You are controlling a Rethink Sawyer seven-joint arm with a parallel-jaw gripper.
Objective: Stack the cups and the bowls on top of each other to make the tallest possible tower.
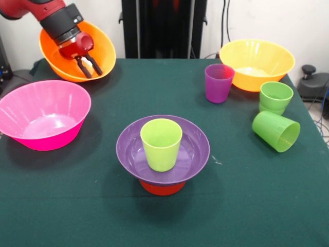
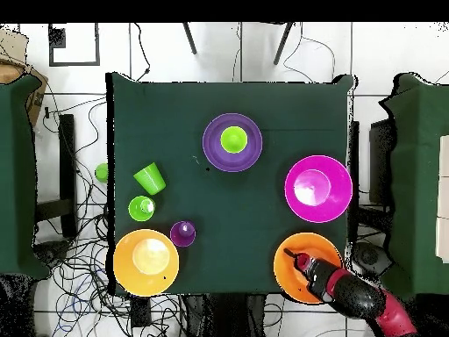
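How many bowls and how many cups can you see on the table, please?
Bowls: 5 (pink bowl, big orange bowl, yellow-orange bowl, purple bowl, small orange bowl)
Cups: 4 (yellow-green cup, purple cup, upright green cup, possibly two nested, tipped green cup)
Total: 9

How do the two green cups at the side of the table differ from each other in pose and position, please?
The upright green cup stands on its base with its mouth up; the tipped green cup lies on its side, mouth facing sideways. In the front view the upright green cup sits farther back, close to the orange-yellow bowl, while the tipped green cup lies nearer the camera. Both are green, tapered and empty.
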